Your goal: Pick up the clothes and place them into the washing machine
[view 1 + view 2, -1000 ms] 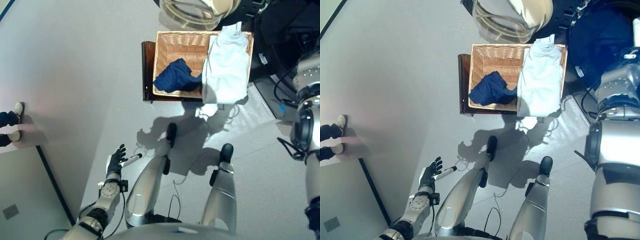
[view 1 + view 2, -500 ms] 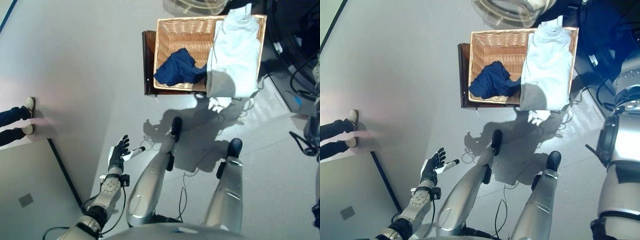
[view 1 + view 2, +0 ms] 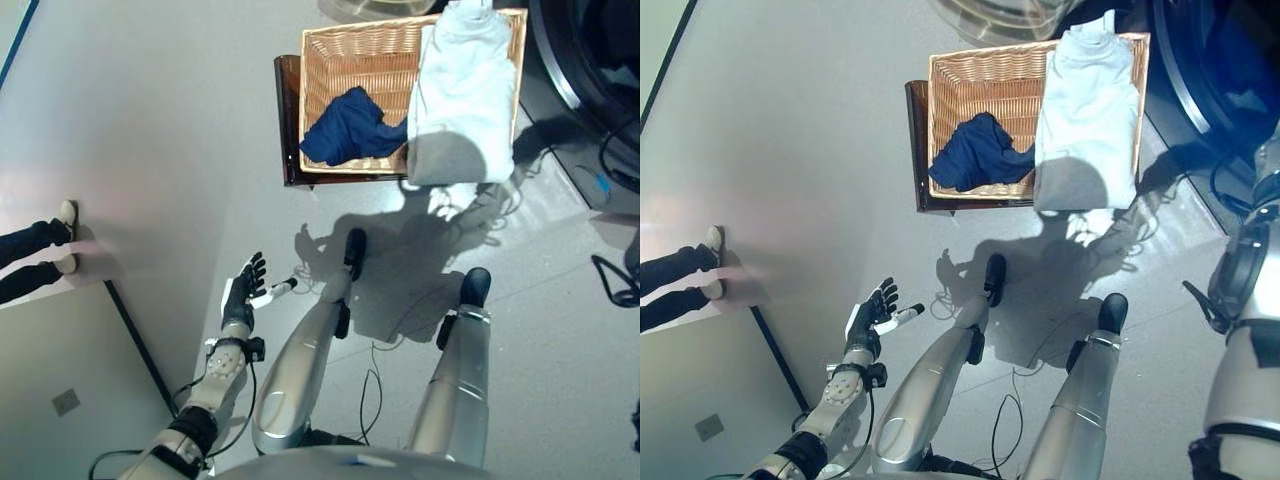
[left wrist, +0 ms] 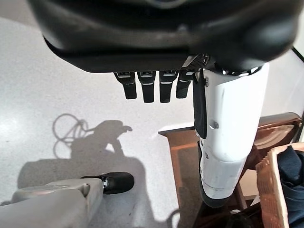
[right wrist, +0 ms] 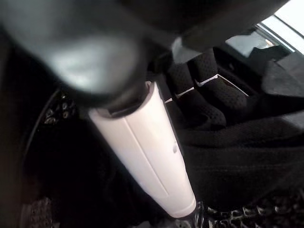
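Observation:
A wicker basket (image 3: pixel 304 100) stands on the floor ahead, holding a crumpled dark blue garment (image 3: pixel 350 125). A white garment (image 3: pixel 458 95) is draped over the basket's right side. My left hand (image 3: pixel 243 294) hangs low on the left, far from the basket, open and empty, its fingers (image 4: pixel 152 86) straight over bare floor. My right hand (image 5: pixel 142 142) shows only in the right wrist view, in a dark space with its white-covered thumb out, against black cloth (image 5: pixel 247 156). The washing machine's dark opening (image 3: pixel 600 50) is at the upper right.
The basket rests on a low dark wooden stand (image 3: pixel 285 120). The washer's glass door (image 3: pixel 990 12) shows at the top edge. A person's legs and shoes (image 3: pixel 35 255) are at the far left. A dark line (image 3: pixel 140 350) runs across the floor.
The whole picture has shifted, so the camera moved. The basket, the clothes and my left hand keep their places relative to each other.

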### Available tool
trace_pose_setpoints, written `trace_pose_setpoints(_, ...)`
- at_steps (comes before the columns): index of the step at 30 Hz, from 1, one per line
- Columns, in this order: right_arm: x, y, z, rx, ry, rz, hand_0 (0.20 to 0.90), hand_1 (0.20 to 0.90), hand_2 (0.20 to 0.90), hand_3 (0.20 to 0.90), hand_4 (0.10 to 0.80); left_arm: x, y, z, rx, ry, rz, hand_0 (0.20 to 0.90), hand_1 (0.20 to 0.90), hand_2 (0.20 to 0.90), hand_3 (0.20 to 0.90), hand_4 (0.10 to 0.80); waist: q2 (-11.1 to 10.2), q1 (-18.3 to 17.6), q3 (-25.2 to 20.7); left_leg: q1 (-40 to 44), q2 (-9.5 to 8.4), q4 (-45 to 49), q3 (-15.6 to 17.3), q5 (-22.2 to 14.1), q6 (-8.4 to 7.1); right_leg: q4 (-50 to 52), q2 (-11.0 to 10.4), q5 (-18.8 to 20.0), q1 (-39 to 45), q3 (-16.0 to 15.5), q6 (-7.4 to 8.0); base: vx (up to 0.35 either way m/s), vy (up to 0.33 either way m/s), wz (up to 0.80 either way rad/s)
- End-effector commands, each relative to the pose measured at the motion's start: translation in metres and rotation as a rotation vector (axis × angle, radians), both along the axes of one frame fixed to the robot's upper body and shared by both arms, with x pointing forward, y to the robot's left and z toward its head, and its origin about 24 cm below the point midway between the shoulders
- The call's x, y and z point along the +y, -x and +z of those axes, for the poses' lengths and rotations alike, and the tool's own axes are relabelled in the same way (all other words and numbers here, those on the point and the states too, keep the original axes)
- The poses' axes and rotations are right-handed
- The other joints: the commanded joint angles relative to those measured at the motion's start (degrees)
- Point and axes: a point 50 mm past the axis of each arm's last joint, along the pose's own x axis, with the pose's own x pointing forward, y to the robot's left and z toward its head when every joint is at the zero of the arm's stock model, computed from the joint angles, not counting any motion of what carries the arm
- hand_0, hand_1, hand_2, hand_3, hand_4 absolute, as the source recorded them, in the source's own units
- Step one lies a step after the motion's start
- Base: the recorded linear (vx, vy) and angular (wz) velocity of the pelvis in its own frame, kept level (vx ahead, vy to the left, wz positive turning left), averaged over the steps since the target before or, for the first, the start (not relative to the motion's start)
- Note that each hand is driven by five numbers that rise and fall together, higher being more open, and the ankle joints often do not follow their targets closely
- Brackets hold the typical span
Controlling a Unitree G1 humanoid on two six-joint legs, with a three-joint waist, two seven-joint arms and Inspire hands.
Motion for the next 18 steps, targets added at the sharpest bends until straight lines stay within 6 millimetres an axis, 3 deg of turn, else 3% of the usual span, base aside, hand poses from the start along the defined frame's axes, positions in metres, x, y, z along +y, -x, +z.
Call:
trace_pose_setpoints(1,-0.023,0.071,0.098,-0.264,0.281,-0.237,0.200,0.200,0.200,0.200,0.300,0.022,0.008,0.001,-0.026,-0.023,0.064,0.900,0.900,0.900,0.900,0.800,9.4,-0.7,0.1,-3.9,0.47,1.2,0.7,0.1,-4.99,-2.1,4.4,-2.4,4.3,0.1,-5.00,0.000,0.000,0.00)
trace_pose_setpoints(2,-0.023,0.071,0.098,-0.263,0.283,-0.238,0.200,0.200,0.200,0.200,0.300,0.022,0.008,0.002,-0.026,-0.026,0.065,0.900,0.900,0.900,0.900,0.800,9.4,-0.8,0.2,-4.1,0.49,1.3,0.7,0.1,-5.01,-2.0,4.4,-2.4,4.2,0.2,-5.03,0.000,0.000,0.00)
trace_pose_setpoints(3,-0.023,0.072,0.098,-0.256,0.283,-0.242,0.573,0.573,0.573,0.573,0.567,0.023,0.009,0.001,-0.025,-0.027,0.068,0.900,0.900,0.900,0.900,0.800,9.4,-0.9,0.2,-4.2,0.48,1.4,0.8,0.1,-4.98,-1.8,4.5,-2.4,4.0,0.3,-5.05,0.000,0.000,0.00)
trace_pose_setpoints(4,-0.024,0.072,0.097,-0.251,0.276,-0.247,0.900,0.900,0.900,0.900,0.800,0.023,0.008,0.002,-0.030,-0.029,0.067,0.900,0.900,0.900,0.900,0.800,9.4,-0.9,0.2,-4.1,0.49,1.3,0.8,0.1,-4.95,-1.6,4.6,-2.4,3.8,0.4,-5.10,0.000,0.000,0.00)
trace_pose_setpoints(18,-0.017,0.060,0.090,-0.229,0.271,-0.218,0.900,0.900,0.900,0.900,0.800,0.030,0.004,0.006,-0.046,-0.037,0.105,0.900,0.900,0.900,0.900,0.800,8.8,-1.3,0.1,-4.2,0.50,1.2,1.1,0.1,-4.79,-1.7,5.2,-2.1,3.7,0.6,-5.40,0.000,0.000,0.00)
